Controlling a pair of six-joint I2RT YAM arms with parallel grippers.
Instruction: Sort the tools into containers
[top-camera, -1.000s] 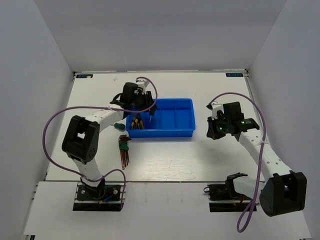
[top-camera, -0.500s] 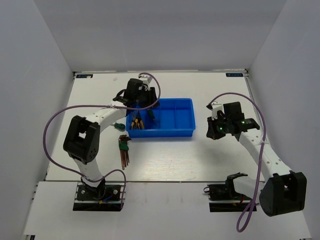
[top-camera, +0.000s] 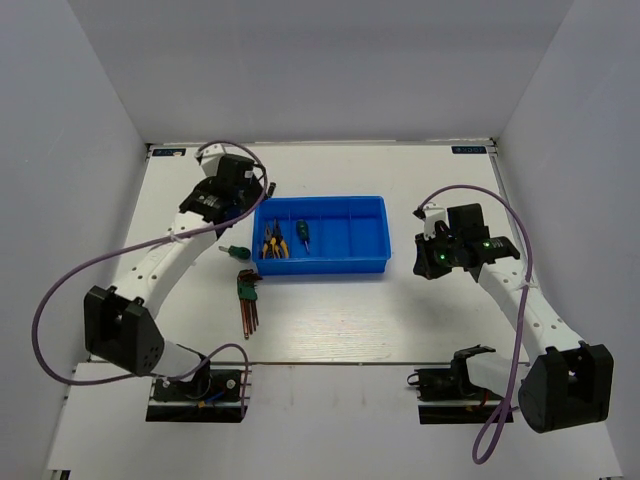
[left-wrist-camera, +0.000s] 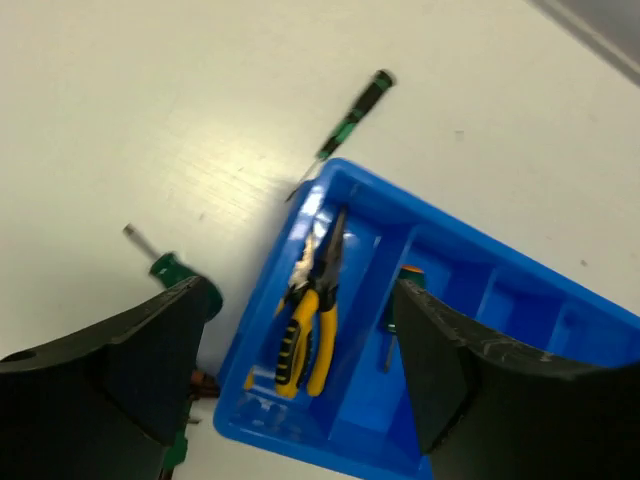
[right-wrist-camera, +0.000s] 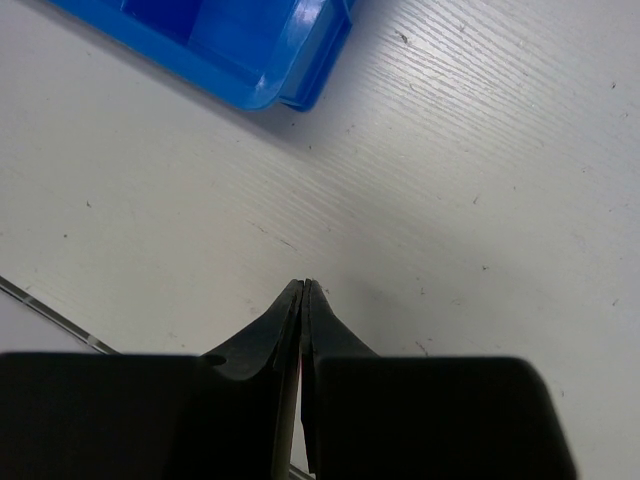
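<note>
White table, blue tray, pliers leftmost compartment, screwdriver second

The white table carried 4 things directly. The blue tray sat near its middle, long side running left to right. Just off the tray's near-left corner lay the green-handled stubby screwdriver. Nearer the arms lay the bundle of reddish hex keys, close to the tray's front wall. The thin dark driver lay off the tray's far-left corner, its tip just beside the rim.
</note>
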